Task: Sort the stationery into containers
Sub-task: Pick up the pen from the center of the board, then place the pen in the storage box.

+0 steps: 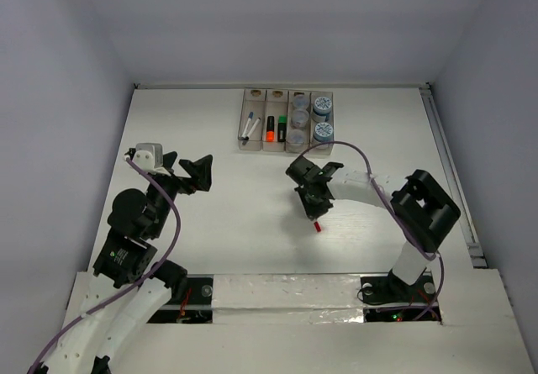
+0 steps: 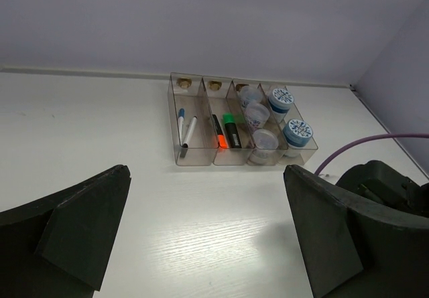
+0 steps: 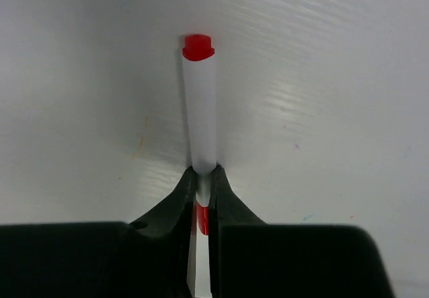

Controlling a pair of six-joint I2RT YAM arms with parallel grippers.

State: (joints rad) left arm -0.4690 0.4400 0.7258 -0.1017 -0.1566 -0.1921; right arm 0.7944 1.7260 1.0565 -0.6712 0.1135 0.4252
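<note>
My right gripper (image 3: pixel 202 177) is shut on a thin white pen with a red cap (image 3: pixel 200 104) and holds it just over the table; in the top view the gripper (image 1: pixel 313 208) is mid-table with the pen's red end (image 1: pixel 317 225) below it. The four joined beige bins (image 1: pixel 264 122) stand at the back. In the left wrist view the bins (image 2: pixel 201 159) hold two white pens (image 2: pixel 185 129) in the leftmost, the orange and green highlighters (image 2: pixel 226 130) in the second, and several round rolls (image 2: pixel 281 98) in the two right ones. My left gripper (image 2: pixel 208 231) is open and empty, left of centre (image 1: pixel 199 172).
A purple cable (image 1: pixel 353 150) arcs from the right arm just in front of the bins. The right arm's elbow (image 1: pixel 427 206) stands at the right. A rail (image 1: pixel 450 172) runs along the table's right edge.
</note>
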